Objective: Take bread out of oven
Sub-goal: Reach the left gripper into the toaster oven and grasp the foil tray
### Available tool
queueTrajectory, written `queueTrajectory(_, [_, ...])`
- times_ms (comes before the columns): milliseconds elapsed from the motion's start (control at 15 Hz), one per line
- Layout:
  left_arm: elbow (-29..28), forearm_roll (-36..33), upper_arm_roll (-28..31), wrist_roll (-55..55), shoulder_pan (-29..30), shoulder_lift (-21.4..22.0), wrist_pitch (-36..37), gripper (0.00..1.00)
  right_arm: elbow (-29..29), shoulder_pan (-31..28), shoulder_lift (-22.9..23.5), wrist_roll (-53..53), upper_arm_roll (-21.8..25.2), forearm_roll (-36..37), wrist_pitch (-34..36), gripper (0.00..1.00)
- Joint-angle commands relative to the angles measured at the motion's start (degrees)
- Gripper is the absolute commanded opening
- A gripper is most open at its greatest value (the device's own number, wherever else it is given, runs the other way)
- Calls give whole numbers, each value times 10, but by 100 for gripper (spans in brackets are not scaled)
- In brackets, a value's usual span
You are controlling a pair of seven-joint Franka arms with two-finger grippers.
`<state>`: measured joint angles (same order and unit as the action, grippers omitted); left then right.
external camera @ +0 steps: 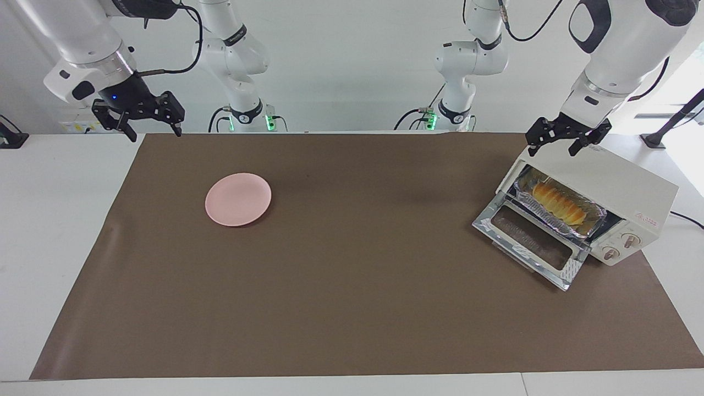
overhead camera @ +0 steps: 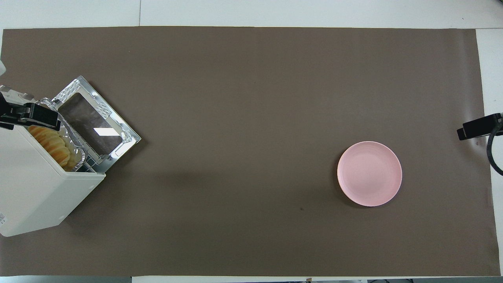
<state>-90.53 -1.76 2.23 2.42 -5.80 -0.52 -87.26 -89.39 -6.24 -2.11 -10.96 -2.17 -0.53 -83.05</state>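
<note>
The cream-white oven (external camera: 621, 181) (overhead camera: 31, 184) stands at the left arm's end of the table with its glass door (external camera: 531, 242) (overhead camera: 94, 125) dropped open flat. Inside it, the golden ridged bread (external camera: 558, 203) (overhead camera: 51, 145) lies in a crinkled foil tray (external camera: 593, 224) on the rack. My left gripper (external camera: 553, 149) (overhead camera: 35, 116) hangs open just above the oven's top front edge and holds nothing. My right gripper (external camera: 154, 135) (overhead camera: 477, 127) waits open and empty in the air over the mat's edge at the right arm's end.
A pink plate (external camera: 238, 199) (overhead camera: 369, 173) lies on the brown mat (external camera: 352, 275) toward the right arm's end. The oven's two knobs (external camera: 621, 246) face away from the robots. A cable (external camera: 687, 219) runs off from the oven.
</note>
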Motion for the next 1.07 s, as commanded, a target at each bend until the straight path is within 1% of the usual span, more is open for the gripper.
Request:
queueTrajectory(0, [-16,5,5,7,-7,12,-6,100,-4,0,-3,-6,-1,8,5,100])
queueTrajectory(133, [-19,5,5,5,-9,13,-10,100,-4,0,-3,-6,-1,8,5,100])
queueTrajectory(267, [-47,5,5,0,-9,26,-39,100,-4,-1,-3,-6,-1,8,5,100])
queueTrajectory(333, [-61,5,6,-21,-13,27,-68,100,-4,-1,-3,-6,-1,8,5,100])
queueTrajectory(400, [-63,5,4,-66,-14,26,-83,100,-4,-1,-3,-6,-1,8,5,100])
queueTrajectory(533, [-62,5,3,-209,-35,3,-98,100,-4,-1,-3,-6,-1,8,5,100])
queueTrajectory(600, [-62,5,4,-250,-35,-9,-116,100,-4,0,-3,-6,-1,8,5,100])
queueTrajectory(667, [-61,4,5,-260,-34,-18,-123,100,-4,-1,-3,-6,-1,8,5,100])
queueTrajectory(733, [-61,-16,5,-262,-33,-39,-130,100,-4,-1,-3,-6,-1,8,5,100])
queueTrajectory(800, [-68,-58,4,-271,-33,-57,-145,100,-4,0,-3,-6,-1,8,5,100])
queueTrajectory(867, [-89,-80,5,-295,-33,-67,-172,100,-4,0,-3,-6,-1,8,5,100])
queueTrajectory(1000, [-126,-101,5,-347,-28,-72,-228,100,-4,-1,-3,-6,-1,8,5,100])
